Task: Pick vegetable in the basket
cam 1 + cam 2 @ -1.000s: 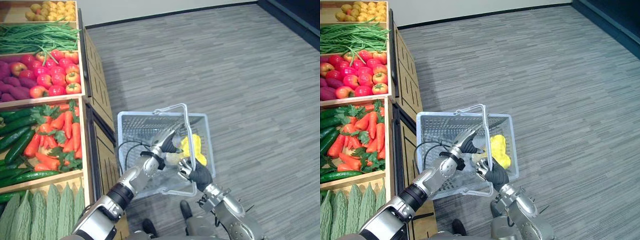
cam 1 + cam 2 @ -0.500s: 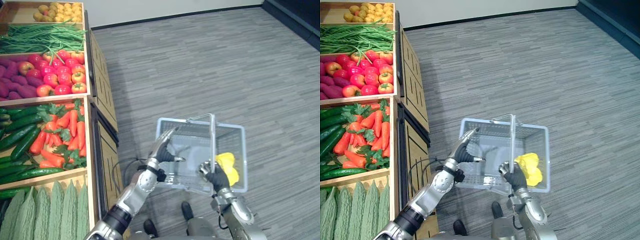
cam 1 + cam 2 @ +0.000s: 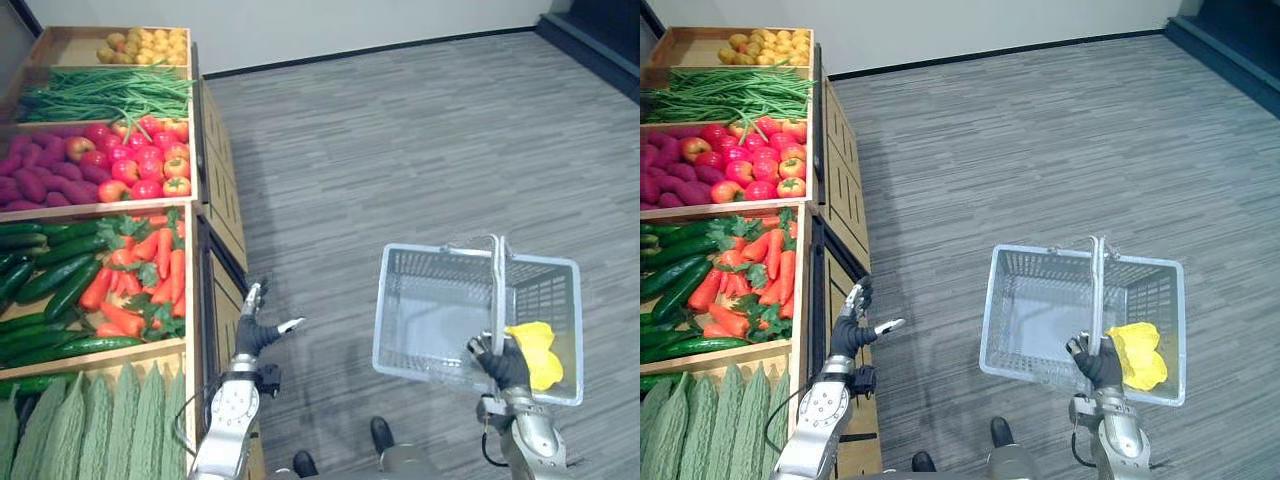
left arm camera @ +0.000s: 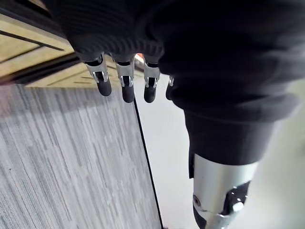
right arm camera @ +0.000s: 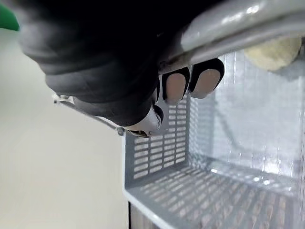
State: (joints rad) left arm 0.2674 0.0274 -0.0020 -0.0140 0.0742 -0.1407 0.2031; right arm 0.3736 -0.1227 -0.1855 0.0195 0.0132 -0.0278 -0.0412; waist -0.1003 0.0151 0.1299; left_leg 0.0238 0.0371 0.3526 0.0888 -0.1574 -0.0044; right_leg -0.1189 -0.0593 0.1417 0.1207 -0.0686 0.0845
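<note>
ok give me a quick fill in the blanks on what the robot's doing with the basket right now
1. The right robot hand is curled round the ____ of the basket.
2. The vegetable lying in the basket is ____ in colour.
3. The left robot hand, near the carrots, holds nothing and is ____, not shut.
Missing words: handle; yellow; open

Yellow vegetable [image 3: 540, 352] partly hidden behind my right hand [image 3: 503, 365], kind unclear. Bitter gourds [image 3: 100, 430] cut off at the bottom edge, cucumbers [image 3: 45, 285] at the left edge.
</note>
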